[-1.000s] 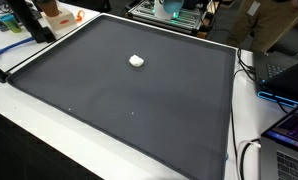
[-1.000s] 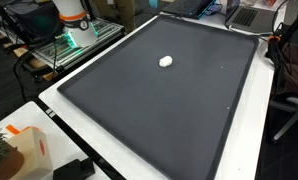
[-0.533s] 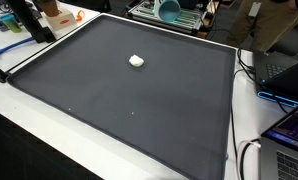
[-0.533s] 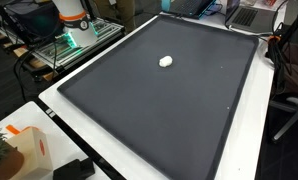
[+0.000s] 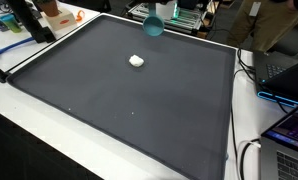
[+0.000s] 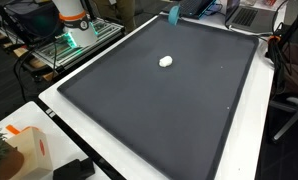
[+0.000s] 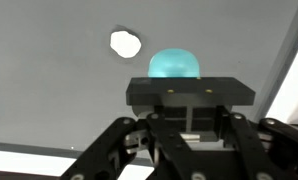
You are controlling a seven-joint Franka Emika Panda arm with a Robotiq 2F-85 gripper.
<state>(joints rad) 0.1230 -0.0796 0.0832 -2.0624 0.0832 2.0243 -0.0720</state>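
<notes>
Dark grey mat (image 5: 139,110) is spread over nearly the whole white worktop (image 6: 64,105), so only a pale border is left showing round it in both exterior views. The mat lies flat and smooth, with just a couple of tiny specks to be made out on it.

A small white lump (image 5: 136,61) sits on the far half of the mat, well apart from everything else. The teal cup (image 5: 152,22) is held up in the air over the mat's far edge. In the wrist view the cup is seen as a rounded teal shape poking out past the black end effector (image 7: 189,92), which is pinched onto it. The lump is seen up and to the side of it, not touching. How the cup is tilted can't really be told.

The room around it is pretty cluttered, lab-style. A glowing laptop (image 5: 289,85) and loose cables (image 5: 251,150) are parked along one side of the worktop. A white-and-orange robot base (image 6: 71,15) with a green-lit wire rack (image 6: 84,42) is seen beside the worktop. A box with orange markings (image 6: 24,150) is sat at a near corner.
</notes>
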